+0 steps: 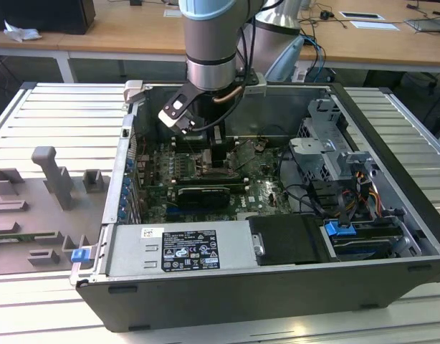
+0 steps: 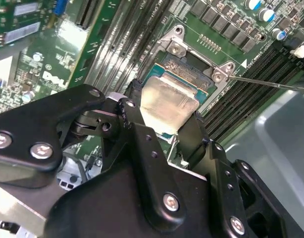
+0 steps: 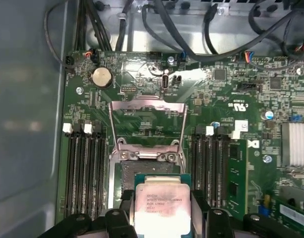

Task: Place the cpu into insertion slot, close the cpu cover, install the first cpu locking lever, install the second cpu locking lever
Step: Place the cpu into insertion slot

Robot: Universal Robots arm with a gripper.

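At the exterior view's left, grey fixtures (image 1: 51, 183). Mid-case, gripper (image 1: 218, 163) pinching the cpu (image 3: 159, 203) by opposite edges, over the insertion slot (image 3: 129, 173); touching or not, cannot tell. Beyond it, cpu cover (image 3: 147, 104) tipped up open. At the exterior view's right, drive cage (image 1: 327, 154).

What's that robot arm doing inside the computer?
The arm has reached into the open computer case. Its gripper is pinching the cpu, a flat silvery chip, and holds it right over the insertion slot in the green board. The cpu cover is flipped open behind the slot. The chip is not let go yet, so the cover is not closed.
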